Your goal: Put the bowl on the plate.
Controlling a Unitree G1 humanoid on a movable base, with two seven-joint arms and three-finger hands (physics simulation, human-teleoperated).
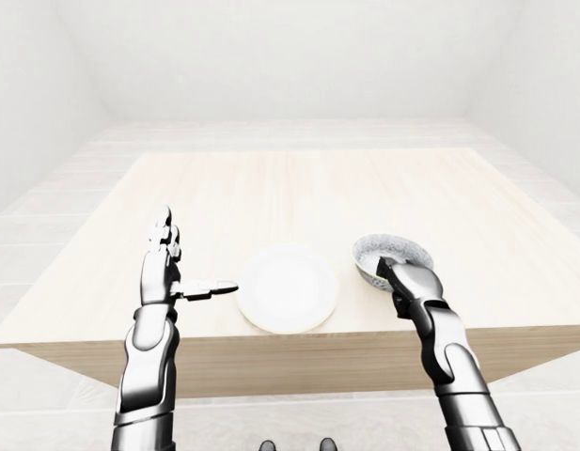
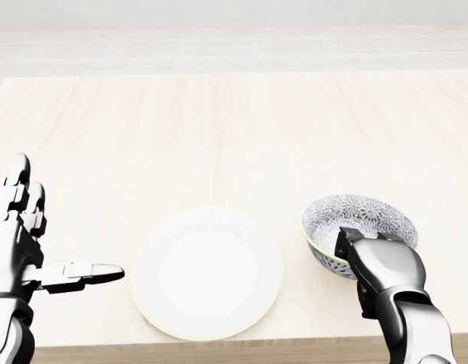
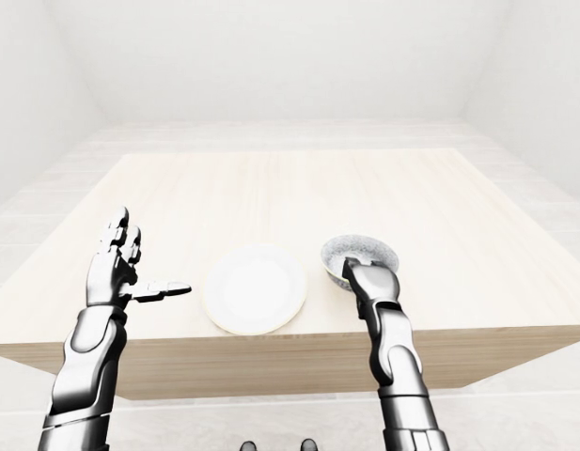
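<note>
A white plate (image 2: 207,273) lies on the wooden table (image 2: 218,121) near its lower edge in the head view. Just right of it, on the table and apart from the plate, rests a patterned grey-and-white bowl (image 2: 366,216). My right hand (image 2: 347,250) pinches the bowl's near rim, one dark finger inside the rim and the rest outside. My left hand (image 2: 51,235) is held up left of the plate, open, fingers pointing up and thumb stretched toward the plate without touching it.
The table's near edge (image 1: 290,343) runs just below the plate and bowl. A pale tiled floor and white walls surround the table. Beyond the plate and bowl there is only bare wood.
</note>
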